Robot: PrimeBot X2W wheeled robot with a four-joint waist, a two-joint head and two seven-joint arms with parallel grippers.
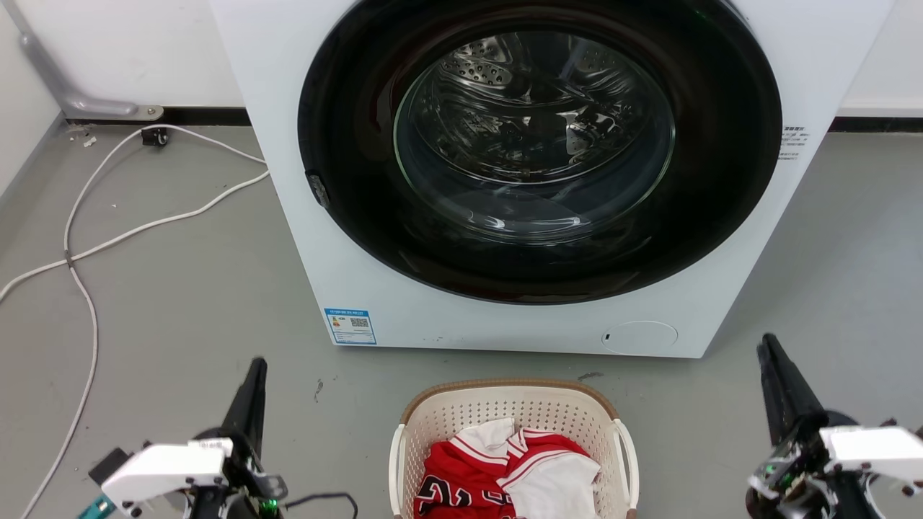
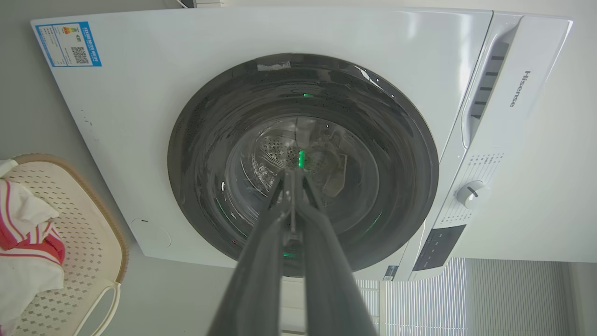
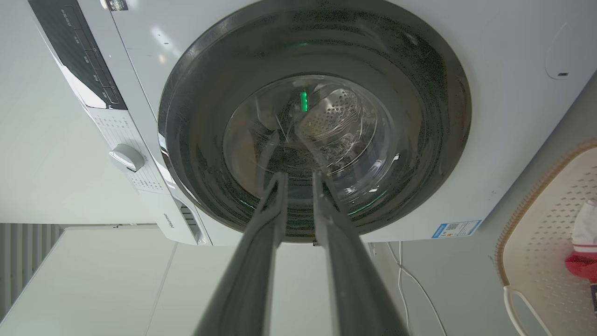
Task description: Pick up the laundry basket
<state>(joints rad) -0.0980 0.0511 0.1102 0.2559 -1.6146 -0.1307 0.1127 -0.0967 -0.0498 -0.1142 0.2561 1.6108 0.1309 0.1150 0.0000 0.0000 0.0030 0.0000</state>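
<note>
The laundry basket [image 1: 505, 386], cream perforated plastic with a brown rim and white side handles, stands on the floor at the bottom middle, just in front of the washing machine. It holds red and white clothes [image 1: 505, 468]. My left gripper [image 1: 257, 364] is to the basket's left and clear of it. Its fingers are pressed together in the left wrist view [image 2: 291, 176], which has the basket [image 2: 88, 219] at its left edge. My right gripper [image 1: 767, 346] is to the basket's right, also apart from it. A narrow gap with nothing in it separates its fingers [image 3: 298, 179].
A white front-loading washing machine [image 1: 346, 238] with a dark round door [image 1: 541, 144], closed, fills the space ahead. White cables [image 1: 94, 245] trail over the grey floor at the left. Bare grey floor lies on both sides of the basket.
</note>
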